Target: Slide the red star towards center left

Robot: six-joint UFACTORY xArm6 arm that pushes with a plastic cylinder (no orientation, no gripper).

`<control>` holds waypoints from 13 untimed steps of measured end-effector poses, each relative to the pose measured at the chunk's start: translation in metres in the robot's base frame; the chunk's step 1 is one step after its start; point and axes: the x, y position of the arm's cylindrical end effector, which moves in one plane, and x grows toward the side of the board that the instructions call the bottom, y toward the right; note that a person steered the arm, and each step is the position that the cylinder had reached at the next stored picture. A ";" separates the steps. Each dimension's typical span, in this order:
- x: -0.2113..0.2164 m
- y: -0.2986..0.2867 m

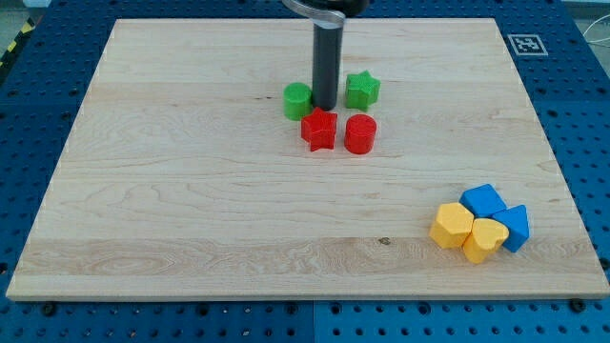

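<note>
The red star [319,129] lies on the wooden board [191,191] a little above the middle. My tip [324,106] stands just behind the star, low over the board, between the green cylinder [297,100] on the view's left and the green star [361,90] on the view's right. A red cylinder [360,133] sits close to the red star's right side, with a small gap.
Two yellow blocks [452,225] [485,238] and two blue blocks [483,201] [514,227] are clustered at the view's lower right. A white marker tag [525,44] is at the board's top right corner.
</note>
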 end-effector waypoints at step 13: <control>0.062 -0.028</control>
